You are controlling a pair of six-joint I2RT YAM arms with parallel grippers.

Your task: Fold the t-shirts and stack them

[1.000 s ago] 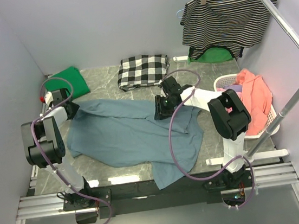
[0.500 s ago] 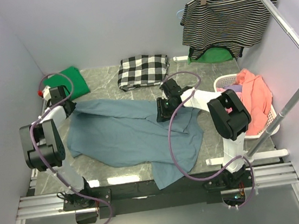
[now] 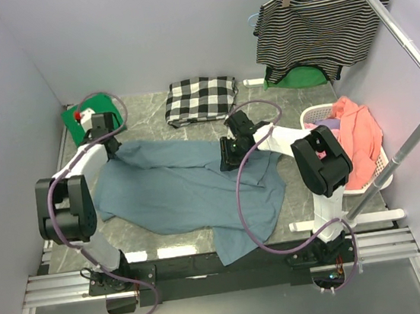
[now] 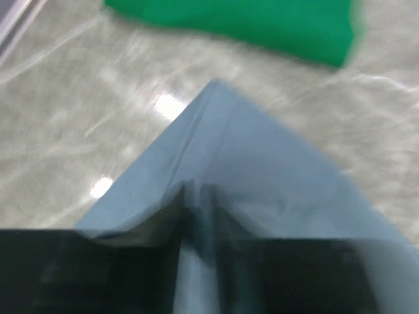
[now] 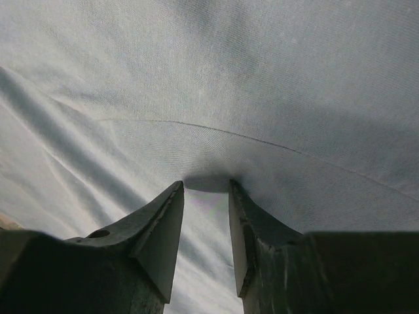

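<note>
The slate-blue t-shirt (image 3: 183,187) lies spread and rumpled across the marble table. My left gripper (image 3: 110,145) is at its back-left corner. In the blurred left wrist view that gripper (image 4: 200,196) is shut on a fold of the blue t-shirt (image 4: 262,170), whose corner points toward the green t-shirt (image 4: 262,19). The green t-shirt (image 3: 83,119) lies folded at the back left, partly under the left wrist. My right gripper (image 3: 227,159) rests on the blue shirt's back-right part. Its jaws (image 5: 206,186) stand apart, tips pressing into the cloth (image 5: 262,78) with nothing between them.
A black-and-white checked cloth (image 3: 200,98) lies folded at the back middle. A striped top (image 3: 321,30) hangs on a rack (image 3: 403,41) at the back right, with green cloth (image 3: 300,78) below it. A white basket (image 3: 376,171) with pink clothing (image 3: 357,135) stands at the right.
My left arm rose a little and turned, and its gripper closed on the blue shirt's corner. The right gripper has barely moved.
</note>
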